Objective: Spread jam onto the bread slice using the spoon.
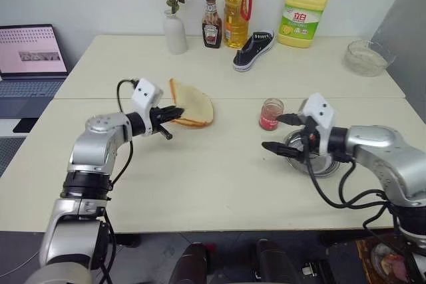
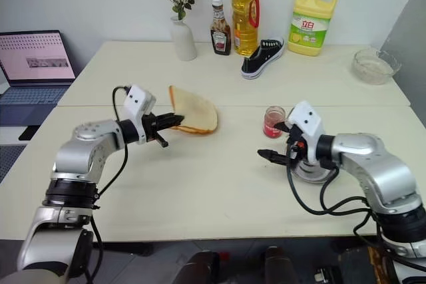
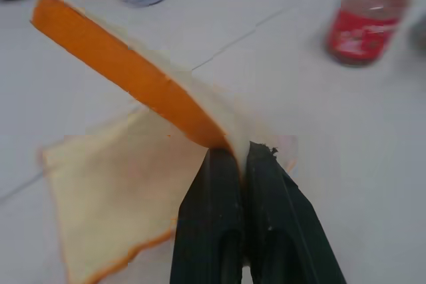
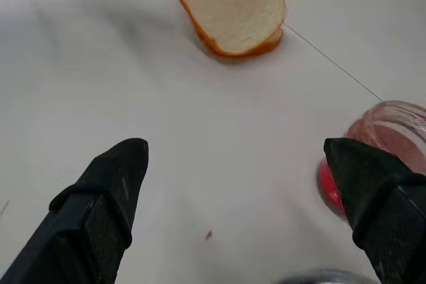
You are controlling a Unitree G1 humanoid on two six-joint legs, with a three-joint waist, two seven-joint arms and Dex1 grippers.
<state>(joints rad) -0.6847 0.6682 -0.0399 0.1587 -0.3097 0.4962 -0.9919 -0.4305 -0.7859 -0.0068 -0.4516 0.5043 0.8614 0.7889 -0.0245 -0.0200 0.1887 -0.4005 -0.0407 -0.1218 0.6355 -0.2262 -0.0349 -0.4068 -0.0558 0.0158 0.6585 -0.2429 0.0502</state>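
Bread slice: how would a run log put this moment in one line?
left gripper: shut on bread slice, lifted | right gripper: open, by jam

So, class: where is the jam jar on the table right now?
In the left eye view the jam jar stands right of centre on the table, just beside the right gripper and the steel bowl, well right of the bread slice.

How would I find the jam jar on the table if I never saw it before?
Start at the big yellow detergent jug at the back of the table, then come toward the robot's right hand. The jam jar stands beside it, small, clear glass, red inside, unlike the tall bottles.
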